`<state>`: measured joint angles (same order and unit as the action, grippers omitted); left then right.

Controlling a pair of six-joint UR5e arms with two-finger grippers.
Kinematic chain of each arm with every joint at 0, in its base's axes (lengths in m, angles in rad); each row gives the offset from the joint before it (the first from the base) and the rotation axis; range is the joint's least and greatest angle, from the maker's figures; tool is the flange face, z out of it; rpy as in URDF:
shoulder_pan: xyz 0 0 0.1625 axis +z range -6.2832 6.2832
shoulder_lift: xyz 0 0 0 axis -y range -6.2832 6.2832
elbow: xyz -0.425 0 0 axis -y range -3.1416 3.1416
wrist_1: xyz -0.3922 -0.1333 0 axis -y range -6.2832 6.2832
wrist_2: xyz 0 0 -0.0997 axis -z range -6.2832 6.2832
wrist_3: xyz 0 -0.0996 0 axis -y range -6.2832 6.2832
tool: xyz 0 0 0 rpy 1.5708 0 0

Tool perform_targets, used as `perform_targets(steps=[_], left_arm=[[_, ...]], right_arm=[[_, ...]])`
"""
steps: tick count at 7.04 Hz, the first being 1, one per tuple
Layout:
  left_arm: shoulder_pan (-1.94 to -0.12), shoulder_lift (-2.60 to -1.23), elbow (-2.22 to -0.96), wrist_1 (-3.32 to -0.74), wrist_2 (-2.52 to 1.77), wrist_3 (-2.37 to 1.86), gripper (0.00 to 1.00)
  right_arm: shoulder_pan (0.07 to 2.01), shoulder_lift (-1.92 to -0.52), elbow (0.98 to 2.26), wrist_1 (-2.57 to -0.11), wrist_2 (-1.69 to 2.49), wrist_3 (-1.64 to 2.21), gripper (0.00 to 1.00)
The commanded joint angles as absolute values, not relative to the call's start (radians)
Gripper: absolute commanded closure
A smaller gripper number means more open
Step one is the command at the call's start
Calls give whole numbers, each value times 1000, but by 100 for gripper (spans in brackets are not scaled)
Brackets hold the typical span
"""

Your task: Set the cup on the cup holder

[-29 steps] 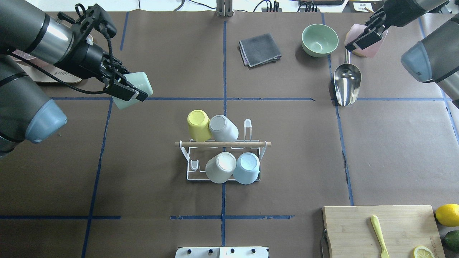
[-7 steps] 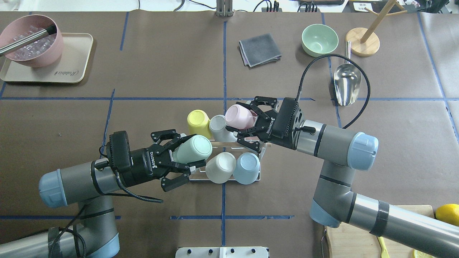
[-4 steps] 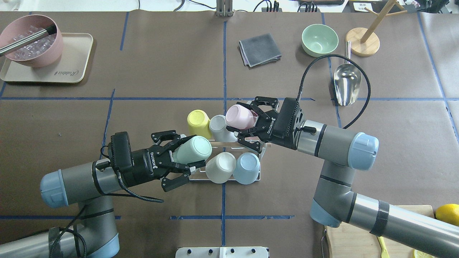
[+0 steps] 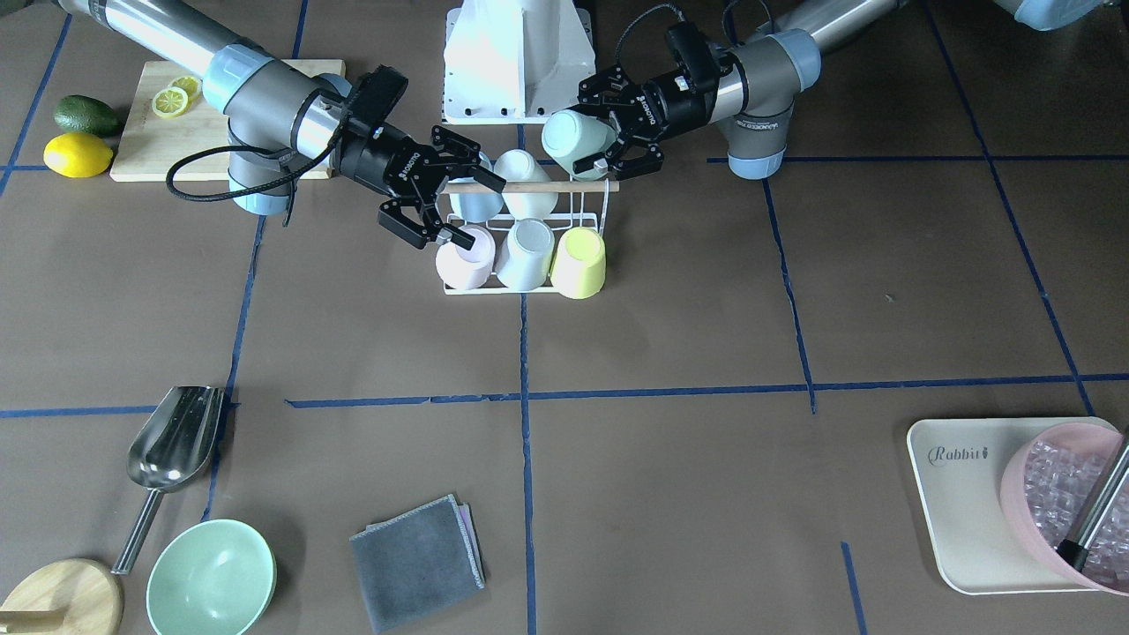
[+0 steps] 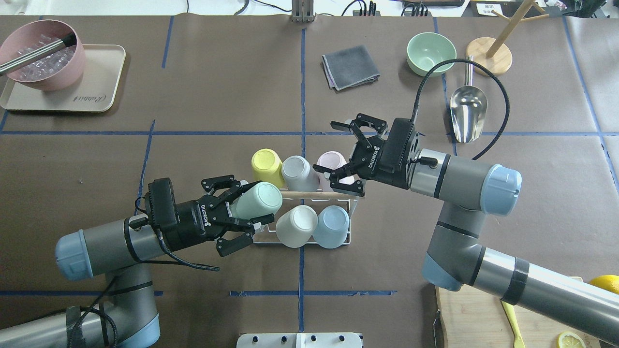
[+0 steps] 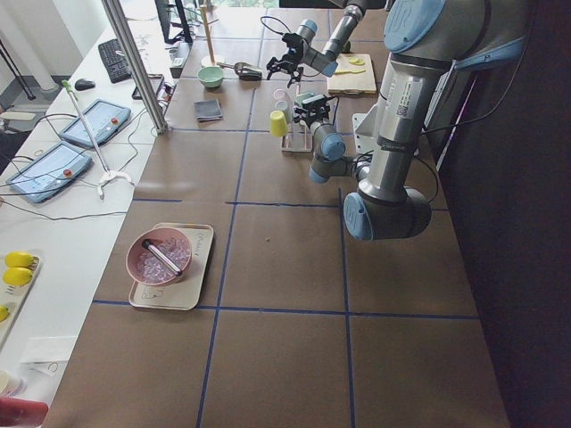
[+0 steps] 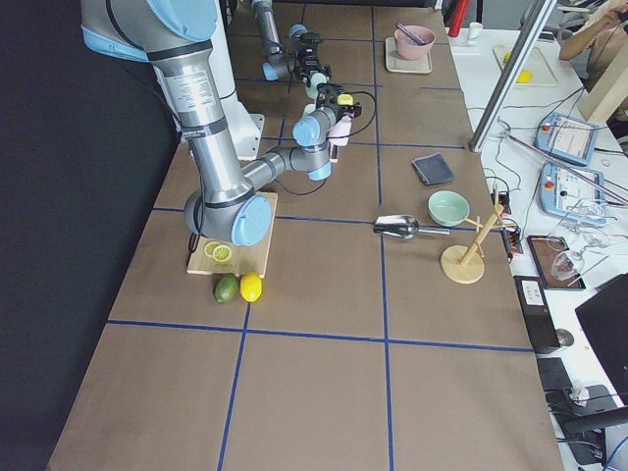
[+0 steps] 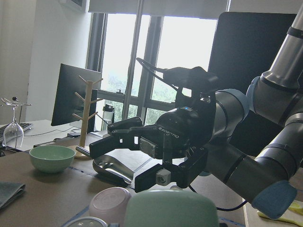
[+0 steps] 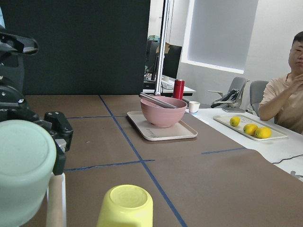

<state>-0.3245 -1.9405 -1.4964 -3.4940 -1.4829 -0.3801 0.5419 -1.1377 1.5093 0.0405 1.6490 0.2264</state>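
Note:
The cup holder [image 5: 314,194] is a white wire rack with a wooden rod, at the table's middle; it also shows in the front view [image 4: 547,187]. Yellow [image 5: 266,166], grey [image 5: 300,173], white [image 5: 296,226] and blue [image 5: 331,226] cups hang upside down on it. A pink cup [image 5: 331,163] sits on its far right prong. My right gripper [image 5: 338,152] is open, its jaws wide apart just above that cup [image 4: 465,256]. My left gripper [image 5: 247,207] is shut on a mint cup [image 5: 261,200], held tilted over the rack's near left corner.
A pink bowl of ice [image 5: 43,55] on a tray [image 5: 96,92] stands far left. A grey cloth [image 5: 350,66], green bowl [image 5: 430,53], metal scoop [image 5: 466,111] and wooden stand [image 5: 488,63] lie far right. A cutting board [image 5: 464,319] and lemon [image 5: 604,285] are near right.
My right gripper has moved in over the rack and opened, and the pink cup has dropped onto the rack. My left gripper with the mint cup has moved to the rack.

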Motion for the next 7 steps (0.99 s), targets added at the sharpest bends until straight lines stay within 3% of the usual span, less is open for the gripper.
perform_targets(steps=[1, 2, 7], left_arm=[[-316, -1940, -1488, -3499, -1480, -379, 47], [-310, -1940, -1485, -3501, -1480, -376, 1], [-296, -1936, -1506, -3533, -1460, -380, 0]], right_arm=[[668, -1129, 1547, -97, 1785, 232, 0], [684, -1129, 1578, -200, 1787, 232, 0], [784, -1129, 1735, -793, 1963, 229, 0]])
